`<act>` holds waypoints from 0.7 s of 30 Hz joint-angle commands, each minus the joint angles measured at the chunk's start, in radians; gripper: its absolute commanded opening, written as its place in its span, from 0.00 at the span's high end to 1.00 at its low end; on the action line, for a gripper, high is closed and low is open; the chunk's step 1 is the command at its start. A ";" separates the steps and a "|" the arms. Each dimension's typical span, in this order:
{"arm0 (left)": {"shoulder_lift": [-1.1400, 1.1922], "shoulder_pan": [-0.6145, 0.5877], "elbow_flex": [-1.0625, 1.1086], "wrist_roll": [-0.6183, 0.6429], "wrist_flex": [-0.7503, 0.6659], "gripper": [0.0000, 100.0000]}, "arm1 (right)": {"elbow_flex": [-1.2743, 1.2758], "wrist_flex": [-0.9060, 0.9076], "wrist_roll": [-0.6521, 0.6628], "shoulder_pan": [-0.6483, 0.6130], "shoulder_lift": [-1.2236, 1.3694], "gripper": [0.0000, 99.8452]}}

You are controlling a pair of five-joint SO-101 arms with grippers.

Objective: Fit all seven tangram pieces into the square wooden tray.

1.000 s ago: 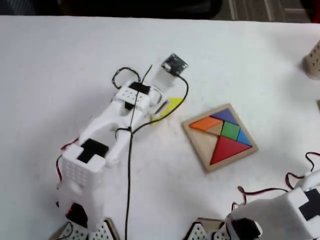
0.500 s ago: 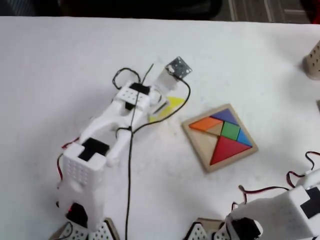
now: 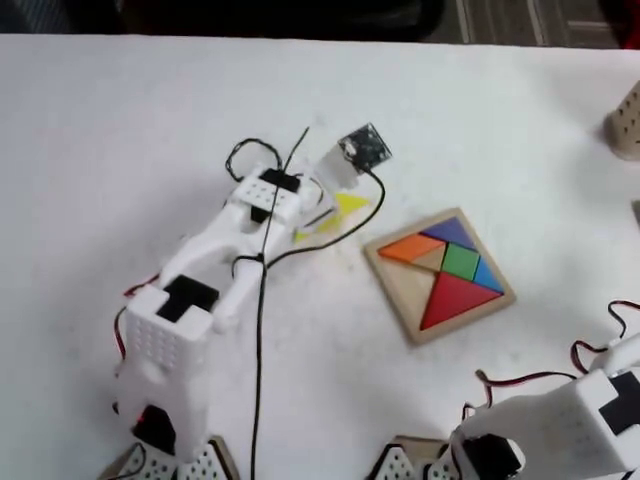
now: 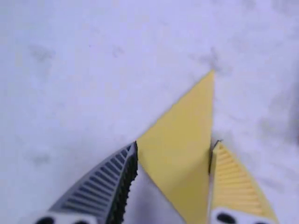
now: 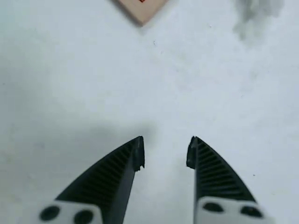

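Observation:
The square wooden tray (image 3: 395,288) lies right of centre, holding orange, purple, green, blue and red pieces around a bare wood patch. A yellow triangle (image 3: 347,206) lies on the white table left of the tray, partly under the left arm's wrist. In the left wrist view my left gripper (image 4: 173,149) is shut on the yellow triangle (image 4: 180,158), one finger on each of its edges. My right gripper (image 5: 164,151) hangs open over bare table, with a corner of the tray (image 5: 142,9) ahead of it. The right arm (image 3: 560,430) sits at the near right corner.
A black cable (image 3: 260,310) runs along the left arm and loops near its wrist. A pale perforated object (image 3: 628,120) stands at the far right edge. Wooden arm bases line the near edge. Open table lies between the yellow triangle and the tray.
The left wrist has swung to the right, toward the tray, and the yellow triangle has shifted slightly with it. The right arm has barely moved.

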 commanded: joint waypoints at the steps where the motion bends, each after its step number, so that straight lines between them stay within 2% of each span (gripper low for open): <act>1: 0.008 0.005 0.049 -0.018 -0.040 0.73 | -0.018 0.002 0.006 -0.004 -0.005 0.84; 4: 0.002 0.007 0.058 -0.023 -0.068 0.73 | -0.017 0.004 0.006 -0.004 -0.005 0.84; 7: -0.058 0.007 0.060 0.080 -0.052 0.75 | -0.017 0.005 0.006 -0.004 -0.005 0.84; 12: -0.174 0.015 0.052 0.235 -0.008 0.91 | -0.008 0.005 0.005 -0.004 -0.007 0.84; 16: -0.182 0.028 0.057 0.394 -0.098 0.90 | 0.021 0.002 0.005 -0.010 -0.015 0.84; 21: -0.179 0.025 0.091 0.597 -0.296 0.90 | 0.021 0.001 0.006 -0.005 -0.008 0.84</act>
